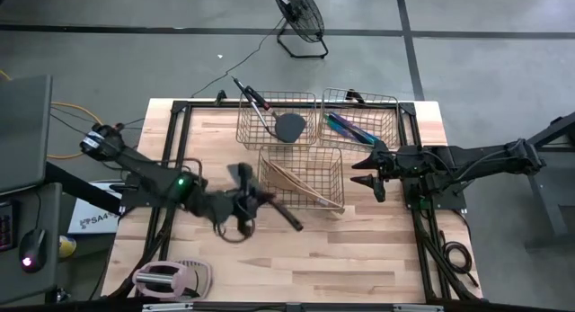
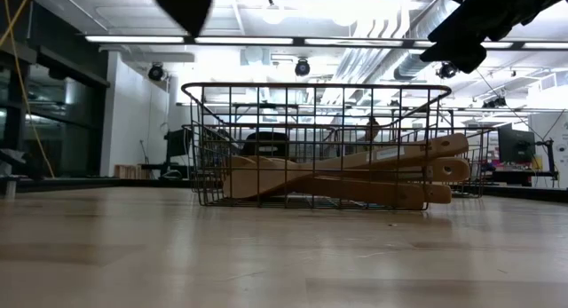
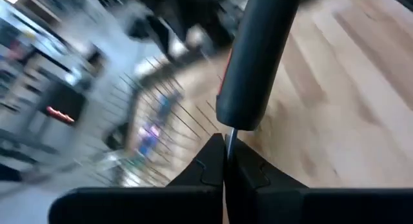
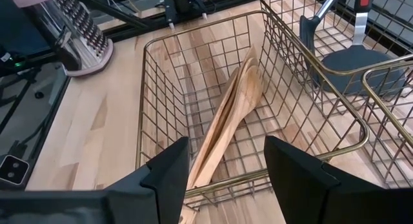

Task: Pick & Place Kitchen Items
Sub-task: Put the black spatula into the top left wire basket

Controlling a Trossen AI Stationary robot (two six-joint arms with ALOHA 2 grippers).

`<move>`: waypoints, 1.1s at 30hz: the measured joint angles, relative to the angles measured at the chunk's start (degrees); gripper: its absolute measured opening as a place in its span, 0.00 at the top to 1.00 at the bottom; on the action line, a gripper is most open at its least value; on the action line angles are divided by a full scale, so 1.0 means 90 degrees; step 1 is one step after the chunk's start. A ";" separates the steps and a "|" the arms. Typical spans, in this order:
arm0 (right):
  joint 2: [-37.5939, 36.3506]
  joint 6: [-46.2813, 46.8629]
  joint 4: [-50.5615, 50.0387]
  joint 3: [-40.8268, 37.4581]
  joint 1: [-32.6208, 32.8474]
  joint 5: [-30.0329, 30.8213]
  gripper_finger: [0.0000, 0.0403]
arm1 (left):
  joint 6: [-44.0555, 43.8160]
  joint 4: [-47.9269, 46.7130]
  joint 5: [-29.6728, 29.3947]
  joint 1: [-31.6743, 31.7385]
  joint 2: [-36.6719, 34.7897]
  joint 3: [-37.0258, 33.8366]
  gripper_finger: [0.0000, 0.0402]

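Observation:
My left gripper (image 1: 256, 202) is above the table's middle, just left of the near copper basket (image 1: 301, 177), and is shut on a black-handled utensil (image 1: 286, 215). The utensil's handle (image 3: 258, 56) reaches away from the fingers toward the near right. My right gripper (image 1: 358, 172) hangs open and empty just right of that basket, its fingers (image 4: 169, 175) facing it. Several pale wooden utensils (image 4: 226, 121) lie in the near basket, as the low view (image 2: 355, 175) also shows. A black spatula (image 1: 289, 126) lies in the far left basket. Iridescent pieces (image 1: 349, 126) lie in the far right basket. My left gripper pinches a thin metal part (image 3: 230, 137) at the end of the black handle, between its two shut fingertips. The handle runs on from the fingers, roughly along them. The utensil is lifted clear of the table. What lies behind the fingers does not show.
Three copper wire baskets stand together at the table's far middle, one of them the far right basket (image 1: 359, 114). A pink-and-white gadget (image 1: 166, 278) lies at the near left corner. Bare wood lies along the near side. A fan (image 1: 301, 20) stands on the floor beyond the table.

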 joint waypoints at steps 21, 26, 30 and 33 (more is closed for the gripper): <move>0.0002 -0.0003 0.0192 -0.0002 -0.0001 0.0164 0.52 | 0.1124 0.4494 0.3927 0.3800 0.0558 -0.0018 1.00; 0.0002 0.0024 0.0233 -0.0002 -0.0002 0.0324 0.52 | 0.0344 0.5955 0.4132 0.4340 0.1252 -0.0022 1.00; 0.0002 0.0113 0.0224 -0.0002 -0.0002 0.0523 0.52 | -0.0354 0.6840 0.4100 0.4701 0.1713 -0.0037 1.00; 0.0002 0.0210 0.0208 -0.0002 -0.0002 0.0527 0.52 | -0.0960 0.7555 0.3902 0.4908 0.1962 -0.0286 1.00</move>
